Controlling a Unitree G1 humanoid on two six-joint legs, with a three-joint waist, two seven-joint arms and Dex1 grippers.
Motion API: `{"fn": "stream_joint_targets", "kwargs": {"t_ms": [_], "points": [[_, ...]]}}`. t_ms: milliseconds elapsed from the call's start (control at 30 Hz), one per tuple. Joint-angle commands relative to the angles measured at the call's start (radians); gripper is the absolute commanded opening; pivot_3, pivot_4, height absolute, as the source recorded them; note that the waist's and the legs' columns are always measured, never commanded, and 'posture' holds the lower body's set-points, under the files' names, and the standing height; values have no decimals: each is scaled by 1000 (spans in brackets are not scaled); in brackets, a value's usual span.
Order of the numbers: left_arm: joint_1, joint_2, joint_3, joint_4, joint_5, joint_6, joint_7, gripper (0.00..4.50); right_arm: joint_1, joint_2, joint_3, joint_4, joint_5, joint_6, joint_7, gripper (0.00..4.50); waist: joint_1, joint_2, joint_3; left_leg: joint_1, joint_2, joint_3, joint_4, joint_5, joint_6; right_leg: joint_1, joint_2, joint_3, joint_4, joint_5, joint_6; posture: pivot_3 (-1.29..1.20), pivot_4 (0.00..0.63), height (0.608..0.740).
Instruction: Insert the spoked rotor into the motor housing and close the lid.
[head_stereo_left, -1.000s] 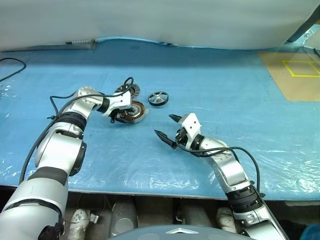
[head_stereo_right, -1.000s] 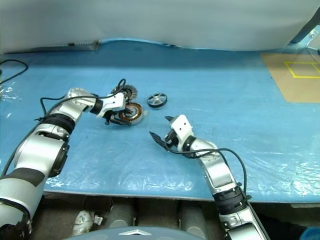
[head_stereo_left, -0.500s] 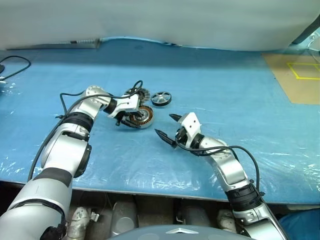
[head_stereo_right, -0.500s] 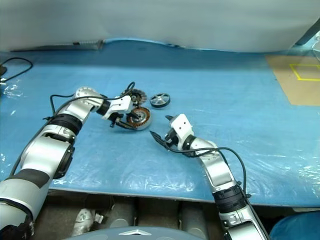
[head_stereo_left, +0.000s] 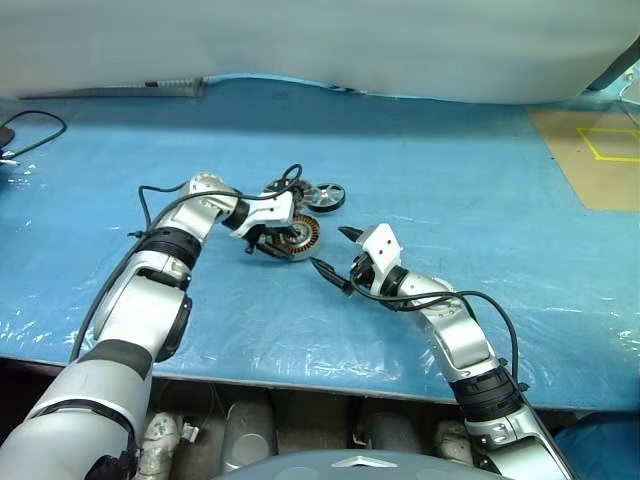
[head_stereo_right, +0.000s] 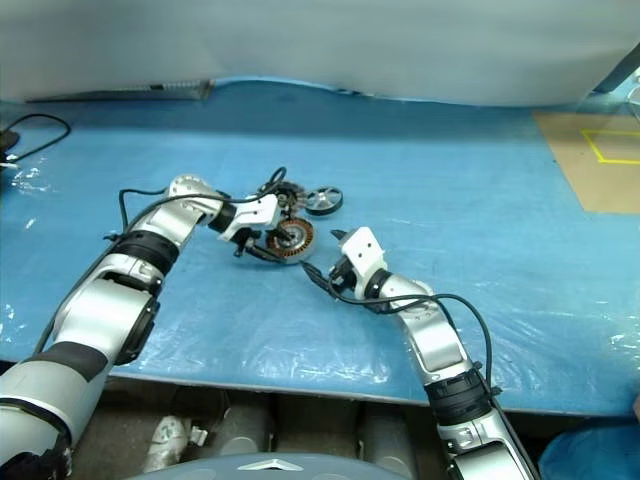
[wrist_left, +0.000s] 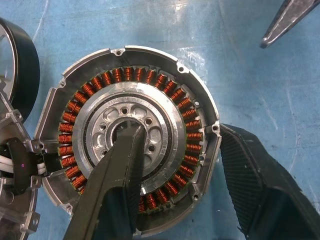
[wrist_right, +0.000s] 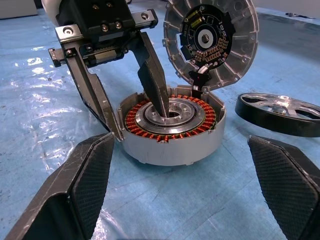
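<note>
Nearest, just below the middle of the head view, the right hand (head_stereo_left: 326, 251) hovers over the blue surface (head_stereo_left: 450, 180) with its fingers spread wide, holding nothing. Just beyond it, slightly left of centre, the left hand (wrist_right: 130, 102) grips the motor housing (wrist_right: 172, 127), one finger in the silver hub, the other outside the wall. The lid (wrist_right: 212, 37) stands upright behind the housing. The spoked rotor (head_stereo_left: 326, 195) lies flat just right of it.
</note>
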Motion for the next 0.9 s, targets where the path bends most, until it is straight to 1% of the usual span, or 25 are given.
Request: {"fn": "stream_joint_targets", "kwargs": {"t_ms": [33,100,200,333,467,600,733,833,900], "points": [[24,-5,-22,-62,-12,24,-22,2711,-2,3,-1,-18,-2,-25,1,4500,0,0,0,0,0,0,0,0,0,0,0,0,0,0,0,0,150,740],[34,1,-20,-110,-25,42,-36,3321,-3,5,0,-17,-2,-26,1,4500,-2,0,0,-1,0,0,-1,0,0,0,0,0,-2,0,0,0,150,740],[48,12,-16,-181,-44,72,-56,4417,-3,6,2,-16,-2,-27,1,4500,-4,0,0,-1,0,0,-2,0,0,0,0,-1,-3,0,0,0,150,740],[66,33,-12,-281,-66,111,-73,4465,-3,7,3,-16,-2,-28,1,4500,-4,0,0,-2,0,0,-4,0,0,-1,1,-2,-5,0,0,0,150,740],[95,59,10,-426,-116,172,-73,4465,2,6,2,-21,0,-27,1,4500,-5,0,0,-2,1,0,-5,0,0,-1,1,-2,-6,0,0,0,150,740],[136,109,33,-569,-175,259,-77,4465,7,1,-2,-26,3,-25,4,4500,-10,0,0,-2,1,0,-5,0,0,-1,1,-2,-6,0,0,0,150,740],[223,159,96,-726,-313,410,-89,4465,16,-11,-14,-33,8,-21,8,4500,-20,0,0,-2,1,0,-5,0,0,-1,1,-2,-5,0,0,0,150,740],[317,163,184,-812,-434,557,-28,4465,26,-21,-35,-39,18,-12,3,4500,-28,0,0,-2,1,0,-5,0,0,-2,1,-2,-6,0,0,0,150,740],[418,160,242,-865,-485,590,37,4465,32,-27,-52,-42,23,-3,-4,4500,-30,1,0,-2,1,0,-5,0,0,-2,1,-2,-6,0,0,0,150,740]]}}
